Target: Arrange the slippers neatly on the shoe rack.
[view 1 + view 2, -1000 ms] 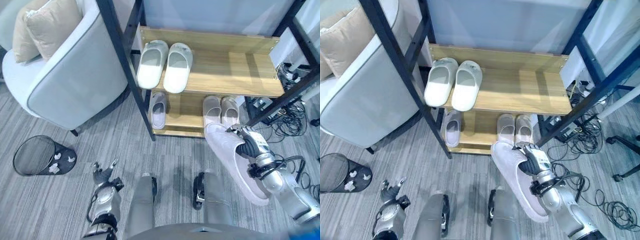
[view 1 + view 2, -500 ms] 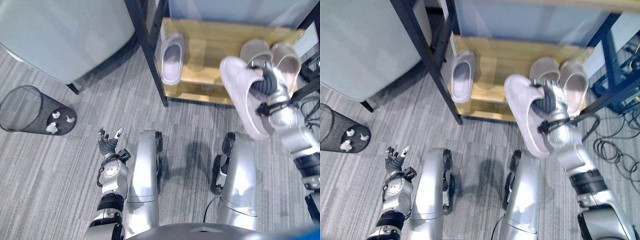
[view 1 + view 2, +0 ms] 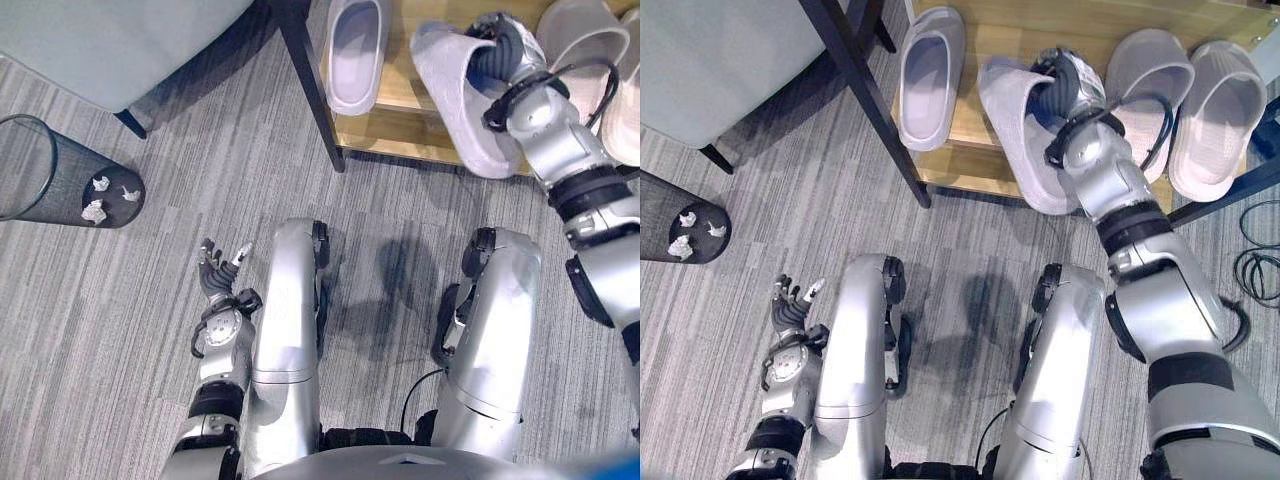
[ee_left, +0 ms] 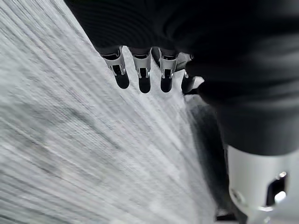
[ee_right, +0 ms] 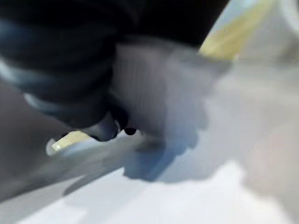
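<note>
My right hand [image 3: 500,52] is shut on a pale lilac-grey slipper [image 3: 455,95], fingers tucked inside its upper. The slipper lies tilted over the front edge of the rack's lower wooden shelf [image 3: 400,122]; whether it rests on the wood is unclear. Left of it on that shelf lies a single matching slipper [image 3: 930,75], heel towards me. Right of it stands a beige pair [image 3: 1150,75], side by side. My left hand [image 3: 222,282] hangs low over the carpet, open, with fingers [image 4: 140,79] straight and nothing in it.
The rack's black post [image 3: 310,90] rises just left of the single slipper. A black mesh bin [image 3: 50,175] with crumpled paper stands on the carpet at the left. A grey armchair [image 3: 100,40] fills the far left corner.
The camera has tilted down and closer to the rack. My right hand has carried the slipper forward to the lower shelf, into the gap between the single slipper and the beige pair.
</note>
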